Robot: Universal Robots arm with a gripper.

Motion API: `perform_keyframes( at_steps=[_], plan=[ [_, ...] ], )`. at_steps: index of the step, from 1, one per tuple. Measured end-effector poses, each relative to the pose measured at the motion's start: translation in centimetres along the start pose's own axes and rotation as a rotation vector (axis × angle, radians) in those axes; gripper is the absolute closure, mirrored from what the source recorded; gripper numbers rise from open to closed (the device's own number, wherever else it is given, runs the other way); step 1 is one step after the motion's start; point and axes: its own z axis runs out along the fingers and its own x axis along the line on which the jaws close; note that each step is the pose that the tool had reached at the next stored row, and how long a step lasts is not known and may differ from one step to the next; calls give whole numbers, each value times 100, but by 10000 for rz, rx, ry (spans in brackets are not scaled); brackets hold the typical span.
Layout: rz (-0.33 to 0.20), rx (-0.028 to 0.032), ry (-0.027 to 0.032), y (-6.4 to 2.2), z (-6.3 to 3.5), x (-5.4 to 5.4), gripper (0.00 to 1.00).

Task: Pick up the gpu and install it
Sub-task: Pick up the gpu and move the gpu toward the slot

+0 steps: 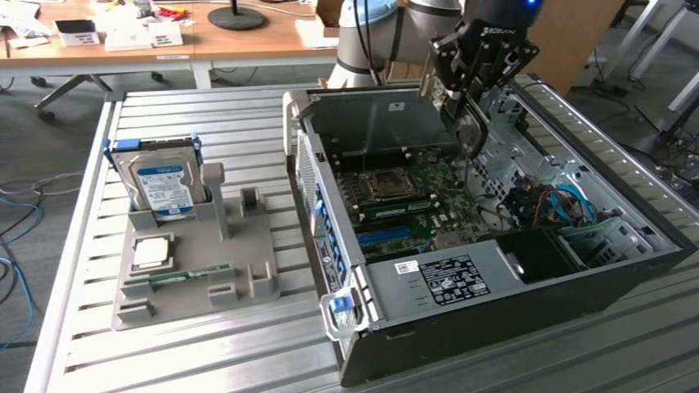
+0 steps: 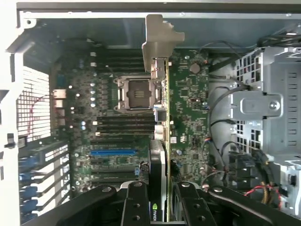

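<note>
Fingers (image 2: 136, 205) clamp the thin dark gpu card (image 2: 158, 160) edge-on; it hangs just beyond them over the green motherboard (image 2: 188, 94). The long blue slot (image 2: 113, 152) lies beside them, crosswise to the card, so lowering now would likely crush components.

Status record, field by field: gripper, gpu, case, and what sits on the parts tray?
gripper: gripper shut on the gpu
gpu: held edge-on above the motherboard, not yet seated
case: computer case open, lying on its side
parts tray: hard drive upright, processor chip, memory stick
</note>
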Motion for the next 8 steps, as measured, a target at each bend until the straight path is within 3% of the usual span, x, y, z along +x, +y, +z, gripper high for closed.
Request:
perform_keyframes(
  at_steps=[8],
  plan=[
    [-1, 0, 0, 9, 8, -238, 73]
  ],
)
